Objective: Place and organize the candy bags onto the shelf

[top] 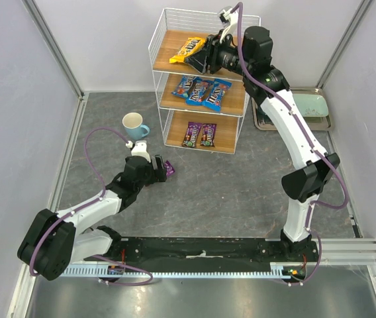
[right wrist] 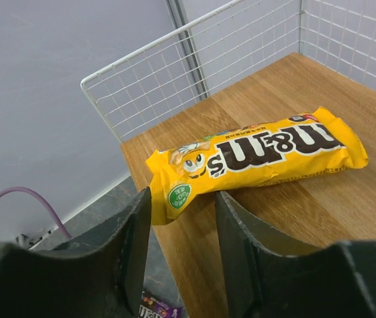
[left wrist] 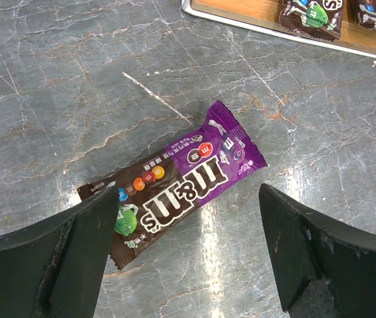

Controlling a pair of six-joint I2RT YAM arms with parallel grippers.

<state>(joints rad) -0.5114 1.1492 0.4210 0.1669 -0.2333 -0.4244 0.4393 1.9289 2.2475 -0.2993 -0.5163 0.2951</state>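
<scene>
Up top we find the right gripper [right wrist: 180, 197] at the highest board of the white wire shelf [top: 169, 45], its fingers partly apart and clamped on nothing. The yellow M&M's bag [right wrist: 257, 154] lies flat on the wood just ahead of them, one corner close to the board's edge and reaching into the gap between the fingers. From above, that bag sits at an angle towards the left of the top board, the gripper right beside it. One board down we count three blue bags [top: 203, 91] laid side by side, and on the bottom board two dark purple bags [top: 200, 134], also side by side. Down on the grey marbled table [top: 241, 192], the left arm stretches out low, and the left gripper [left wrist: 187, 192] stands wide open with nothing in its hold. Under it lies the purple M&M's bag [left wrist: 194, 172], flat, label up and set diagonally, with one finger on each side. The finger on the left of the wrist view covers the bag's brown end, and we cannot tell whether it touches. That bag rests in front of the shelf, apart from it. A pale blue mug [top: 134, 124] stands upright left of the shelf's foot, and a flat tray [top: 320, 109] lies to the shelf's right, behind the right arm.
</scene>
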